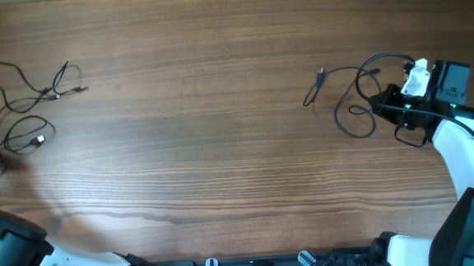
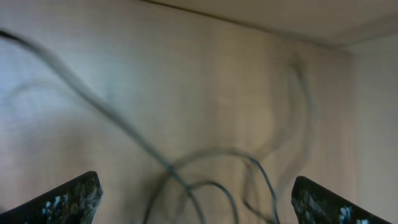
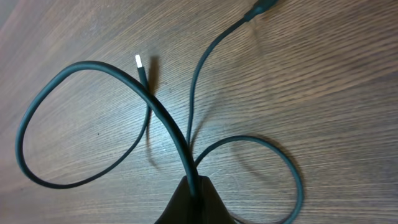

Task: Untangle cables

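Right now the wooden surface [image 1: 222, 150] carries two separate groups of cables, well apart from each other. At the far left edge lie the left cables [image 1: 43, 95], thin dark cords in loose overlapping loops with small plug ends, one strand running off the left side of the overhead view. The left arm [image 1: 13, 254] sits at the near left corner, and in its wrist view the left fingers [image 2: 68, 199] stand wide apart at the two lower corners of the picture, with nothing held between them. Beneath them blurred dark strands curve and cross on the surface. On the right side of the surface lies the right cable [image 3: 160, 112], a single dark cord. The right fingers [image 3: 193, 205] are closed tightly on it, pinching it at the bottom of the wrist view. From that pinch one stretch sweeps left into a large loop that ends in a short bright metal tip [image 3: 138, 61], a second loop curls out to the right, and a thinner stretch runs to the far side toward a dark plug [image 3: 264, 9]. The white right arm [image 1: 461, 152] reaches in from the near right corner.
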